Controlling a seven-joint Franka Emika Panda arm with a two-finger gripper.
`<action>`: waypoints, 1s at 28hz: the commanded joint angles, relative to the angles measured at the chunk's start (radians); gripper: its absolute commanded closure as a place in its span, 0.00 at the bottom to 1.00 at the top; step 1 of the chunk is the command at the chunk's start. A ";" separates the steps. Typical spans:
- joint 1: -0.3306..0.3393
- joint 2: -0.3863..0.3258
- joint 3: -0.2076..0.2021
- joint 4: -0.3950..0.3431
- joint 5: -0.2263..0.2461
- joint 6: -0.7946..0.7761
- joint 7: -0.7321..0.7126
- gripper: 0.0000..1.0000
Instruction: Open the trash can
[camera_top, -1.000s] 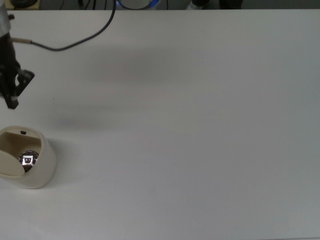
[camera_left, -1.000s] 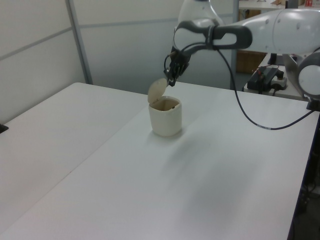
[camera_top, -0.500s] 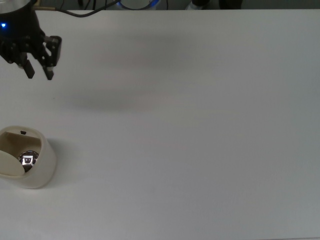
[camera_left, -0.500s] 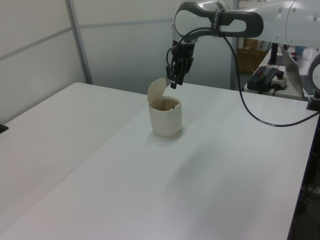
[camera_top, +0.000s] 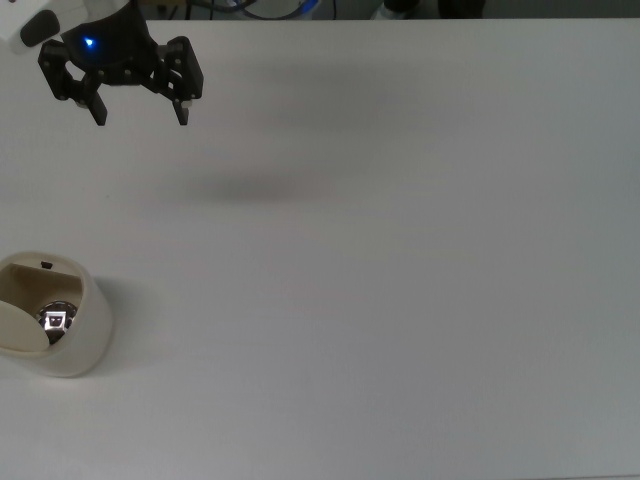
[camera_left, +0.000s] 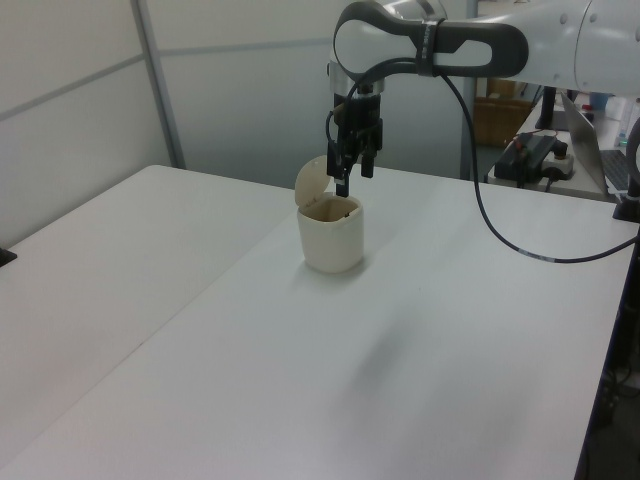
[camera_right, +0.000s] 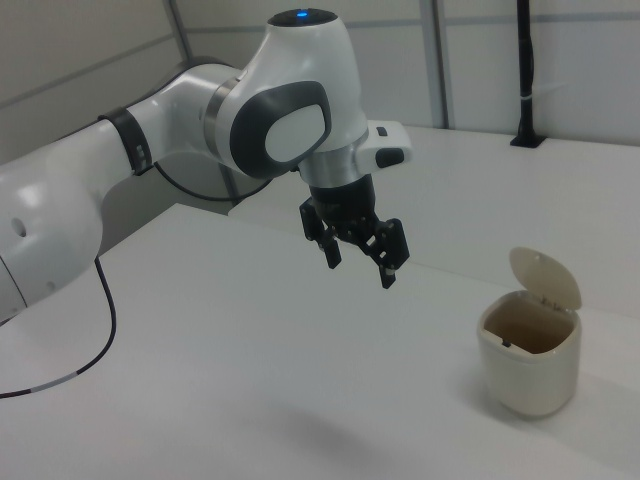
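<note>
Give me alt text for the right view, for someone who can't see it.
A small cream trash can stands on a white table with its lid flipped up. A white robot arm's black gripper hangs open and empty above the table, apart from the can.

Evenly bright, diffuse light from overhead — no glare on the white table (camera_top: 420, 300). Soft, blurred shadow patches on that surface in the top view; slightly hazy, washed-out tones in all three views — mild softness toward the edges.
</note>
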 joint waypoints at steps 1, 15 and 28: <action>0.008 -0.023 -0.005 -0.021 -0.024 -0.019 0.012 0.00; 0.065 -0.022 -0.004 -0.021 -0.055 -0.065 0.013 0.00; 0.094 -0.023 -0.004 -0.022 -0.053 -0.106 0.013 0.00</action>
